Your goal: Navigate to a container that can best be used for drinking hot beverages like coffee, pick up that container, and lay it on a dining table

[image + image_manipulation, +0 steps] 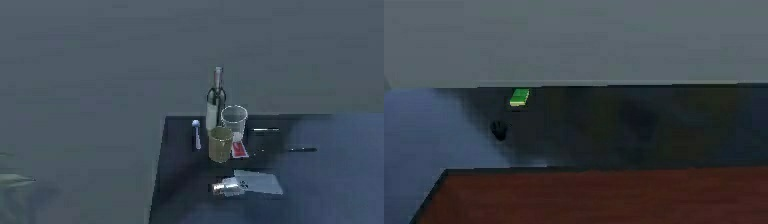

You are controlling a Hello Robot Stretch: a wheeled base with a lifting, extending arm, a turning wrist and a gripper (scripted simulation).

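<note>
Now, nearest in the forward view, you have a dark bench (330, 195) filling the lower right. At its near end a small silvery thing (225, 188) lies on its side, touching a pale flat sheet (260, 182). Past them a yellow-green cup (220, 143) stands upright, with a small red thing (240, 149) just beside it and a thin blue-and-white stick (196, 132) on its other side. Just behind, a pale cup (234, 118) stands next to a tall bottle (216, 95) at the bench's far edge.

In the arm side view, a red-brown wooden top (584, 200) runs along the bottom. Beyond it, on the dark bench top, sit a small dark blob (500, 130) and, farther out near the grey wall (584, 40), a green block (519, 98).

You cannot tell the claw's state.
</note>
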